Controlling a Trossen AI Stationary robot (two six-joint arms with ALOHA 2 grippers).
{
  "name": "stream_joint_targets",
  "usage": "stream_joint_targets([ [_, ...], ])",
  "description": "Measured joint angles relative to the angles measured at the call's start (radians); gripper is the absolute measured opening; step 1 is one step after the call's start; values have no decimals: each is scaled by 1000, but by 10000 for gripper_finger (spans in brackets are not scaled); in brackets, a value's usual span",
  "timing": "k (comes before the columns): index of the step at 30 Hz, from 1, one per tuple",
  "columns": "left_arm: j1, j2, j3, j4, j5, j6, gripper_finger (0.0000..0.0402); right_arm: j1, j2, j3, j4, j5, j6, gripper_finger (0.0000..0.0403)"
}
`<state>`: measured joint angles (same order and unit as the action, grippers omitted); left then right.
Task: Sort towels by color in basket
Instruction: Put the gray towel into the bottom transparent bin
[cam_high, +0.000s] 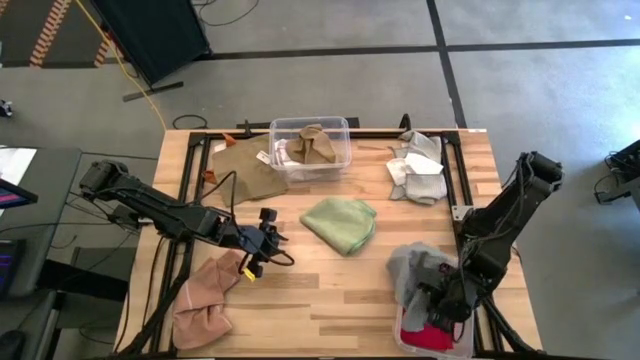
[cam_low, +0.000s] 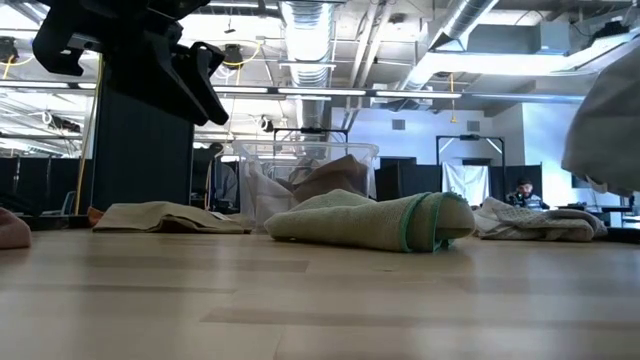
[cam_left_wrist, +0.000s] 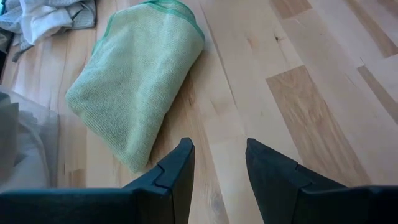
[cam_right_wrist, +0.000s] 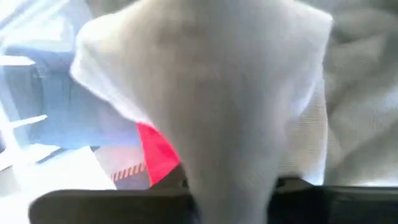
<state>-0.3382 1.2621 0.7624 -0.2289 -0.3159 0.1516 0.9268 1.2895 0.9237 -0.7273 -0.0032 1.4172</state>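
Where wood planks show, the folded nubby green towel (cam_left_wrist: 134, 87) lies.

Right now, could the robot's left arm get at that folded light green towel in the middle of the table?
Probably yes. The left gripper hangs open just short of the folded light green towel, with only bare wooden table between them and nothing lying on the towel.

Wooden table (cam_high: 330, 290), yellow cable (cam_high: 125, 70) on floor.

Green towel (cam_high: 340, 223) folded mid-table, grey towel (cam_high: 412, 268) over near-right bin
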Motion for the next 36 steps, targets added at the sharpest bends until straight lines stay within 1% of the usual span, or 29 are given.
stream_joint_targets([
  [6,0,0,0,0,2,1,139,0,-1,102,-128,3,0,176],
  [8,0,0,0,1,25,1,139,0,-1,134,-169,3,11,202],
  [12,0,0,-8,36,52,-2,139,0,-1,186,-221,6,23,235],
  [14,0,-1,-33,95,68,0,139,0,-1,211,-231,6,23,240],
  [16,0,-1,-68,185,106,2,139,0,-1,238,-248,15,22,241],
  [18,1,-1,-110,308,130,14,139,2,-1,266,-263,45,11,239],
  [21,1,30,-158,522,130,52,139,2,-1,314,-287,101,-27,237],
  [24,5,108,-168,726,131,93,139,2,-1,357,-306,169,-78,236],
  [26,12,189,-149,808,130,122,139,-4,-2,381,-325,217,-106,235],
  [30,40,369,-35,840,131,152,139,-35,-2,397,-353,261,-145,235],
  [34,68,534,113,869,135,155,144,-69,1,398,-351,268,-203,235],
  [36,85,601,193,873,183,155,151,-86,6,398,-351,268,-227,235],
])
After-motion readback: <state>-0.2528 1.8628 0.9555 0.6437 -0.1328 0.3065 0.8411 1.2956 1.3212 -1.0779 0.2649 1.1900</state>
